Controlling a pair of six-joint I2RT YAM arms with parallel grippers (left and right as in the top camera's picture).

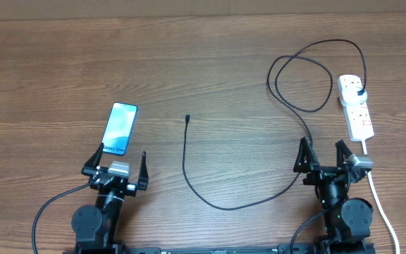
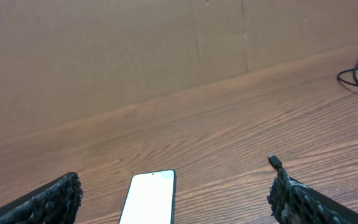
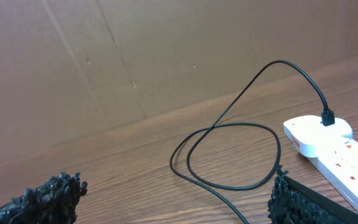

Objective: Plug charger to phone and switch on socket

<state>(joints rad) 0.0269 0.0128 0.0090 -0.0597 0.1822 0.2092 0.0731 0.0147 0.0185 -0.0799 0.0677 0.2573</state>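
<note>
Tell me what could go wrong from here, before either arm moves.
1. The charger's connector tip is tiny and lies flat on the table, apart from the phone; a pinch may slip or miss.
2. The charger's cable passes right by the open right gripper; reaching for the socket might snag it.
3. The phone lies loose before the open left gripper; pushing the tip in could slide it.

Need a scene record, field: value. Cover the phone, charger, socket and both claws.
left claw: open, empty
right claw: open, empty
phone: flat on table, screen lit, just ahead of left claw
charger tip: loose on table right of phone, not plugged in
charger plug: seated in socket's far end
socket: ahead of right claw; switch state unreadable
</note>
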